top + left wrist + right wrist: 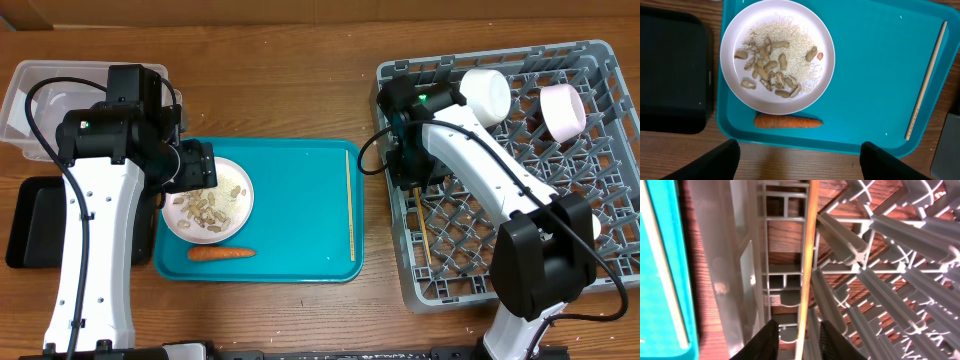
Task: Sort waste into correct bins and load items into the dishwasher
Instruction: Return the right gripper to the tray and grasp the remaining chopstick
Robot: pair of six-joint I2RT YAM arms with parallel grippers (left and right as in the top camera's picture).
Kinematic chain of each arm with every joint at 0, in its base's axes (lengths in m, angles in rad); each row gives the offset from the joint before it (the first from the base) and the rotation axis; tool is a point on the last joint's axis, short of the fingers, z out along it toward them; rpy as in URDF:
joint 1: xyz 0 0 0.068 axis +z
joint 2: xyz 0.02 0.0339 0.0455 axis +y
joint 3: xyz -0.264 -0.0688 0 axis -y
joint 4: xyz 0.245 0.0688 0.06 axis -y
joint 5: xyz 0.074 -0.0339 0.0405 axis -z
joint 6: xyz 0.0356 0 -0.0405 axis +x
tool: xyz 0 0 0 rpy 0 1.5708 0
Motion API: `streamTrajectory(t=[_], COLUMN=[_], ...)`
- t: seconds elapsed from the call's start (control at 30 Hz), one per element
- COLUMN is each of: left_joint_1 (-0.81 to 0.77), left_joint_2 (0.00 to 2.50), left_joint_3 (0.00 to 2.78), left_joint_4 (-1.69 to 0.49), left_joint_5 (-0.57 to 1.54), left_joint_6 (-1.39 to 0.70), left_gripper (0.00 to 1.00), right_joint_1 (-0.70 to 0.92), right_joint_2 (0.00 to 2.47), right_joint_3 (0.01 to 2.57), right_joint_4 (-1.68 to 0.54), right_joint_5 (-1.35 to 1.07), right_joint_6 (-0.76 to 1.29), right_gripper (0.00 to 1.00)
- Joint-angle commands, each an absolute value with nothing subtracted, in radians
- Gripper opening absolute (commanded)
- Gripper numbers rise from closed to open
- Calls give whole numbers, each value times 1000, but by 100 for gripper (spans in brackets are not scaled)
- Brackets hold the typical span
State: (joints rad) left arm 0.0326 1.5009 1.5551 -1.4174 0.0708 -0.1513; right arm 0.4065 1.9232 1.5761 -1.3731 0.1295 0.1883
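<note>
Currently the right hand point(800, 326) has its fingers slightly apart, astride a chopstick point(807, 255) that lies along the left wall of the dish rack point(590, 50) at the table's right edge. The left hand point(800, 162), spread wide and empty, hovers by the plate point(742, 30) of scraps point(767, 70) toward the left edge. The thin stick could drop through the grid floor, or a finger could snag it and drag it out as the hand lifts.
</note>
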Motion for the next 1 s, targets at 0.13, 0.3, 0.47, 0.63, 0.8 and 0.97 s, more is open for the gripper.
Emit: streamTrajectory(t=[0.13,0.3,0.47,0.63,0.8,0.97], left_joint_1=[32,32,32,32,32,32], left_joint_2=[1501,1501,1501,1501,1501,1501], left_joint_3=[1565,1565,1565,1565,1565,1565], left_joint_4=[-1420,-1420,-1420,-1420,-1420,-1421], left_joint_5=[78,78,78,78,78,78], left_joint_6=[-158,-158,-158,-158,-158,-158], left_gripper=[79,79,79,79,79,79], right_joint_1=[410,425,471,536,591,628], right_joint_2=[1813,1729,1747,1814,1876,1938], right_joint_3=[1675,1715,1703,1659,1603,1556], right_joint_4=[-1356,-1241,-1216,-1208,-1159,-1103], right_joint_5=[64,-113,-115,-114,-114,-114], right_joint_6=[240,236,239,262,312,351], right_gripper=[31,39,46,48,48,48])
